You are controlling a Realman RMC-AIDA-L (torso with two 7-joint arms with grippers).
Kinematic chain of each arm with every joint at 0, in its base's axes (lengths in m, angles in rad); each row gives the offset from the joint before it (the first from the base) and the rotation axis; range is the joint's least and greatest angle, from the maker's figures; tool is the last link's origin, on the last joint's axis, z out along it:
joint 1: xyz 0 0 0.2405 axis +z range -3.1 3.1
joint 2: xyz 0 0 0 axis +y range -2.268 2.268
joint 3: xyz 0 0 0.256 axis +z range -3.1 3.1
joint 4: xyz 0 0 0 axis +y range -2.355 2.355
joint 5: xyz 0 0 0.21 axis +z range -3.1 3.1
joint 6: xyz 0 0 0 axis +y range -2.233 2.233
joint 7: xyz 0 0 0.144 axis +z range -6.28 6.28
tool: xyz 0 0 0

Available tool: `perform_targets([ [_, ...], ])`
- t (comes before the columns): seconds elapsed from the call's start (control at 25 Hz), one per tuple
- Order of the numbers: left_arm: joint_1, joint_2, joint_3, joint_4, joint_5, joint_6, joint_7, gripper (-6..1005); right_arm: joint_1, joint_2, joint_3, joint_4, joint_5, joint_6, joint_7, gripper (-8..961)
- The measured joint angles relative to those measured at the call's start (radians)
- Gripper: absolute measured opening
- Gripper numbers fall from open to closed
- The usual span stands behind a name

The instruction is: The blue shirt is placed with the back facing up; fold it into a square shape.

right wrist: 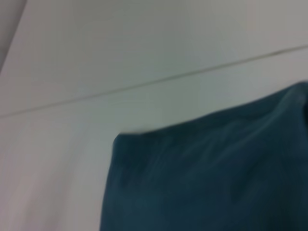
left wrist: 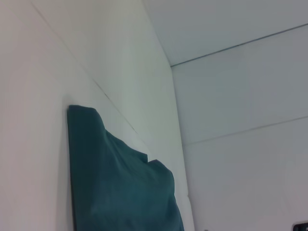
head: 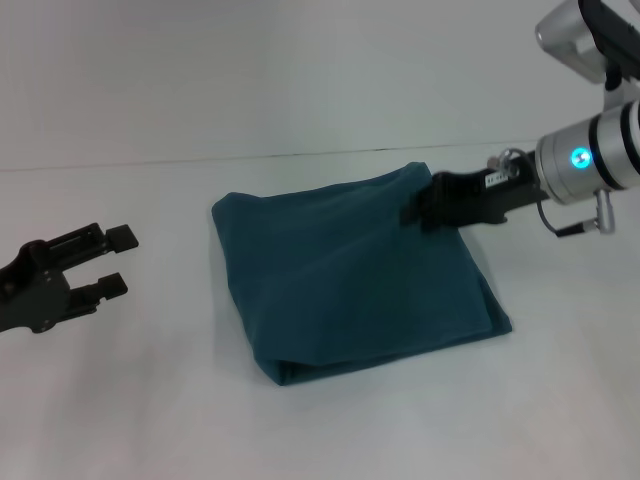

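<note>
The right gripper's fingers are at the far right edge of the blue shirt, dark tips over the fabric just below the far right corner. Whether they pinch cloth, only touch it or stay clear of it, I cannot tell. Behind them runs the black right gripper body, then the silver wrist with a lit blue ring, reaching in from the right side of the counter.

Over on the left, the left gripper hangs near the counter's left edge, fingers spread wide with nothing between them, well apart from the shirt's left edge.

The shirt lies folded into a rough square in the middle of the white counter, turned a little so one corner points toward the near right. The left edge is a clean, rounded fold; the near edge shows stacked layers, with a lip of fabric peeking out at the near left corner. The near right corner sticks out slightly beyond the upper layer.

Bare counter runs all around: a wide strip on the left between gripper and cloth, a broad band along the near edge, and a narrower band behind the shirt up to the far edge.

In the left wrist view the shirt shows as a teal slab with an uneven edge; in the right wrist view it fills the lower right of the frame close up.
</note>
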Motion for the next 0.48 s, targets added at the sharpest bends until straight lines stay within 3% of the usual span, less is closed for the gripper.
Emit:
perform_targets([
  [0.36,0.005,-0.001,-0.001,0.0,0.0,0.005,-0.001,847,-0.008,-0.035,-0.005,0.053,0.011,-0.125,-0.029,363],
  [0.48,0.006,-0.002,-0.001,0.0,-0.004,0.005,0.0,847,-0.018,-0.059,-0.006,0.048,0.0,-0.165,-0.026,362],
])
